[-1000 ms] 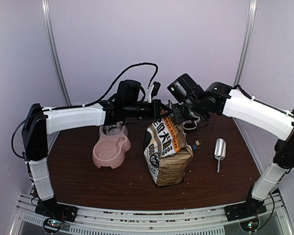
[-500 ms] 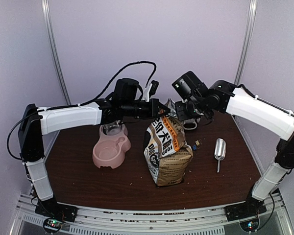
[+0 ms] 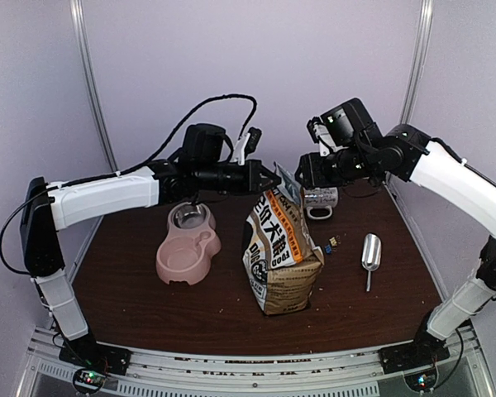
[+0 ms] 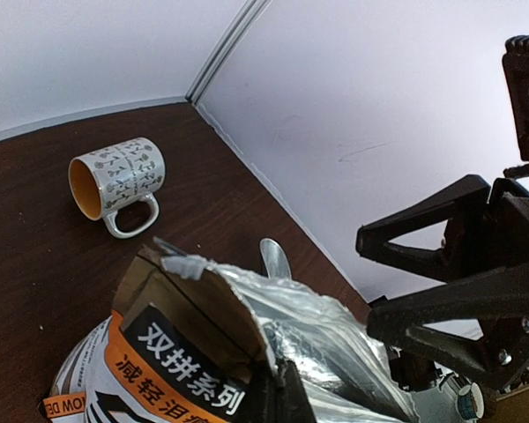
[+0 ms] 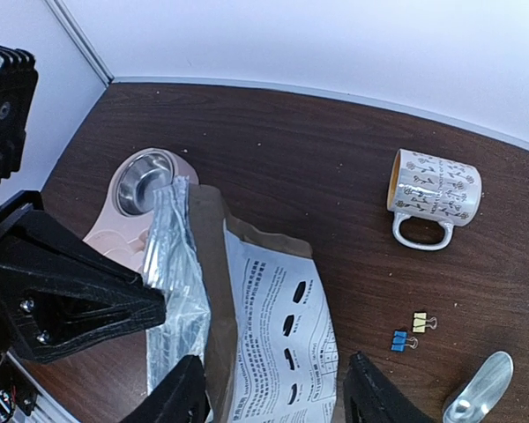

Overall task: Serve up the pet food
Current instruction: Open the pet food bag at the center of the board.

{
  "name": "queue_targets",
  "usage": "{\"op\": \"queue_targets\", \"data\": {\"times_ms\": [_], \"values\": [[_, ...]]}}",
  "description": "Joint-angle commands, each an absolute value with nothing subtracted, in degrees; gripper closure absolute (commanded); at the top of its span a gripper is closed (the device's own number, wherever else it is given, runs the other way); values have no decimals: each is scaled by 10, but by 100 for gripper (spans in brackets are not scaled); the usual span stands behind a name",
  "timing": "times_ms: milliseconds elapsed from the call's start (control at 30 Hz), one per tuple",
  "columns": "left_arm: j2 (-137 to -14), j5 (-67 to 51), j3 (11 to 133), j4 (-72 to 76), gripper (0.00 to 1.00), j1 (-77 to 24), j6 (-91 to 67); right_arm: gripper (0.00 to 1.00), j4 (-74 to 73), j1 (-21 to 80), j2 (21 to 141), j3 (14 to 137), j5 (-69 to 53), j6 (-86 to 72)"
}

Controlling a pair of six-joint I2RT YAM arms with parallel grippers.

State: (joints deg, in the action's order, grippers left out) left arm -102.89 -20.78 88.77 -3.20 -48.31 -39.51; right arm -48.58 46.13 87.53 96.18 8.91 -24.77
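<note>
Here, my left gripper (image 3: pixel 267 178) pinches the top lip of the kraft bag (image 3: pixel 281 252); my right gripper (image 5: pixel 273 363) hangs spread just above it. The pet food is hidden inside, below both jaws.

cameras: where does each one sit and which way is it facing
Top external: above, behind the bases, looking down on table; both arms show.
Left wrist: on left arm, looking over bag toward mug; right gripper shows.
Right wrist: on right arm, looking down on bag and bowl; own fingers, left gripper show.
Shared: wrist views both show bag and mug.
</note>
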Motion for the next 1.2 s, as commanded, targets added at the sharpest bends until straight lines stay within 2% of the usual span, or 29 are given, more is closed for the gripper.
{"op": "queue_targets", "data": {"times_ms": [0,400,1167], "values": [[-1005,-203,899,-18,100,-475,-384,44,-479,465,866,973,56,-243],[-996,-189,902,-35,100,-475,-369,42,-607,512,939,1059,180,-233],[-932,-158,869,-111,100,-450,-332,39,-700,519,903,992,244,-294]]}}
